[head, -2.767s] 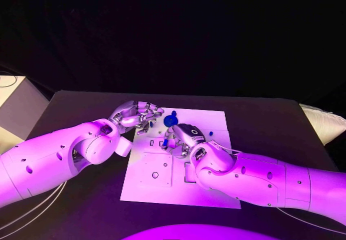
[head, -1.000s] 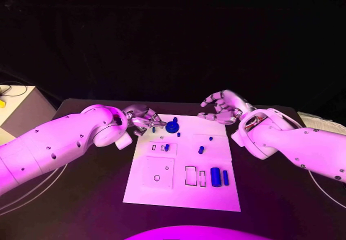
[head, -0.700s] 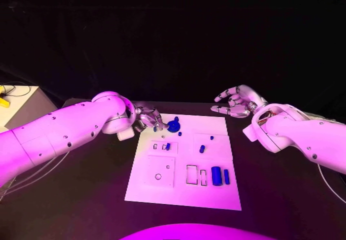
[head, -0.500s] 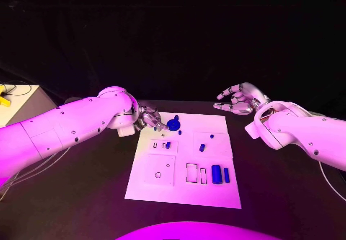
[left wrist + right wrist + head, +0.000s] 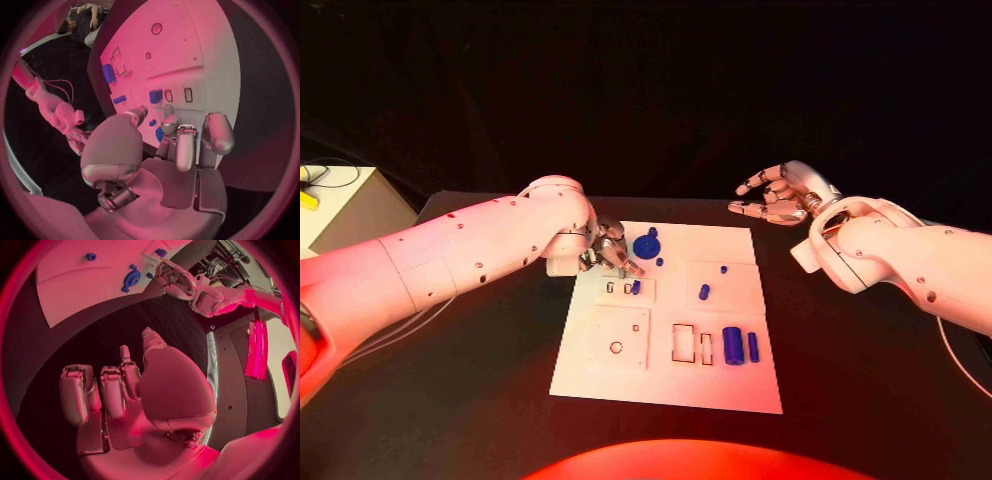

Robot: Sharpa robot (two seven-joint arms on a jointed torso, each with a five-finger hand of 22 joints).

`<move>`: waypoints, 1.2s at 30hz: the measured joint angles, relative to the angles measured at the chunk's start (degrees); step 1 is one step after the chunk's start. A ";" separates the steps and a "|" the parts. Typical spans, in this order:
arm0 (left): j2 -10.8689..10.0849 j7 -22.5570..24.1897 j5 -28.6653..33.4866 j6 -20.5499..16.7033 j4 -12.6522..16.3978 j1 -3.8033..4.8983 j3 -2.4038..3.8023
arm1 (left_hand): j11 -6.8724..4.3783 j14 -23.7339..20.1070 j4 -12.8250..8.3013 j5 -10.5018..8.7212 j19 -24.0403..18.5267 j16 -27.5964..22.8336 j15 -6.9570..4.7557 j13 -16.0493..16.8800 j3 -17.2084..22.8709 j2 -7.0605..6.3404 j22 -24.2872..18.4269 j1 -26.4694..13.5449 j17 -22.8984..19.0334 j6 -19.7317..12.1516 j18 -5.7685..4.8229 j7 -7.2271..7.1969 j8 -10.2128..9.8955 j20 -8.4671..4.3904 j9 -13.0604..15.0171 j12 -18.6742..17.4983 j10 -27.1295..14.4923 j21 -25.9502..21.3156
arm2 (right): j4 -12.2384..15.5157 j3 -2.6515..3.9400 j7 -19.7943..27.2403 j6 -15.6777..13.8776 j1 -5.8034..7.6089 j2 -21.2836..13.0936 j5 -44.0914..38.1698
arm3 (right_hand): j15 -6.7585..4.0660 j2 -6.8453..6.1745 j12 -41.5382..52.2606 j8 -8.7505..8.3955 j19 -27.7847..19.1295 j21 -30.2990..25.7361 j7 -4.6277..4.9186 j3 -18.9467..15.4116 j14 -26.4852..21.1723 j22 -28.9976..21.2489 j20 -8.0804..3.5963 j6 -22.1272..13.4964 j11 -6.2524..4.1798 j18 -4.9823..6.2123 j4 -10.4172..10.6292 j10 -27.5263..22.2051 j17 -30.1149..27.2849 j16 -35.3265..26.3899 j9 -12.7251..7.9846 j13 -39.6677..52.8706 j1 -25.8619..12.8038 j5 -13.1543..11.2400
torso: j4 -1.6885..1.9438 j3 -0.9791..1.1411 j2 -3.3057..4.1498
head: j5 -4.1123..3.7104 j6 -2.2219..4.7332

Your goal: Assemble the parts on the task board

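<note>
Left robot hand has edged onto the task board, holding nothing.

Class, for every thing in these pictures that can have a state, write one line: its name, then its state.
left hand: fingers apart, holding nothing, at the board's far left edge.
right hand: fingers apart, holding nothing, raised beyond the board's far right corner.
task board: flat on the table.
large round blue part: on the board, unheld.

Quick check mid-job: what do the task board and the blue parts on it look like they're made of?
Task board: looks like a rigid matte white plastic or painted plate, flat with crisp black outlines and no glare. Blue parts: probably moulded or printed plastic, judging by the uniform saturated colour and faint sheen. Neither can be confirmed from sight alone.
</note>
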 measured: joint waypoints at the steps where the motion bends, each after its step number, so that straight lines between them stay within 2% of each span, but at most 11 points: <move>1: 0.17 -0.11 -0.05 0.19 -0.03 0.00 -0.07 | 0.01 0.00 -0.03 0.00 0.00 0.00 0.00 -0.37 -0.57 -0.11 -0.09 -0.69 0.00 0.00 0.00 0.00 0.00 0.00 0.24 -0.26 -0.39 0.00 | -0.01 0.00 -0.02 0.03 0.00 0.03 0.00 | 0.00 0.00 0.00 0.00 0.00 0.00 0.00 0.00 0.00 0.00 0.00 0.00 0.00 0.00 0.00 0.00 0.00 0.00 0.00 0.00 0.00 0.00 | -0.02 -0.01 0.02 | 0.04 -0.02; 7: 0.70 -0.47 -0.29 1.00 -0.01 0.01 -0.22 | -0.11 0.00 0.01 0.00 -0.21 0.00 0.00 -0.74 -1.86 0.18 -0.22 -1.79 0.00 -0.20 0.00 -0.20 0.00 0.21 0.85 -0.31 -0.67 0.00 | -0.11 0.02 -0.17 0.26 0.00 0.19 -0.11 | 0.00 0.00 0.00 0.00 0.00 0.00 0.00 0.00 0.00 -0.01 0.00 0.00 0.00 0.00 0.00 0.00 0.00 0.00 0.01 -0.01 0.00 0.00 | -0.10 -0.03 0.13 | 0.24 -0.11; 20: 1.29 -0.52 -0.49 2.14 0.06 0.01 -0.29 | -0.03 0.00 0.01 0.00 -0.41 -0.15 0.00 -1.20 -2.17 0.49 -0.45 -1.93 0.00 -0.40 0.01 0.01 -0.01 0.01 1.31 -0.60 -0.99 -0.22 | -0.19 0.02 -0.68 0.66 0.00 0.36 -0.44 | 0.00 -0.01 0.00 0.00 0.00 0.00 0.00 0.00 0.00 -0.02 0.00 0.00 0.00 0.00 0.00 0.00 0.00 0.00 0.05 -0.02 0.01 0.00 | -0.15 0.00 0.26 | 0.07 -0.37; 36: 2.08 -0.51 -0.63 3.40 -0.23 0.01 -0.46 | 0.08 -0.22 0.00 0.00 -0.62 -0.21 0.22 -1.56 -2.17 2.14 -0.86 -0.27 0.00 -0.60 0.01 -0.20 -0.01 0.22 1.87 -0.83 -1.29 -0.44 | -0.56 0.01 -1.02 1.12 0.00 0.99 -1.00 | 0.00 0.07 0.00 0.00 0.00 0.00 0.00 -0.17 0.01 -0.03 0.00 0.00 0.00 0.00 -0.17 0.00 0.00 0.00 0.05 -0.03 -0.52 0.00 | -0.12 0.04 0.37 | 0.03 -0.74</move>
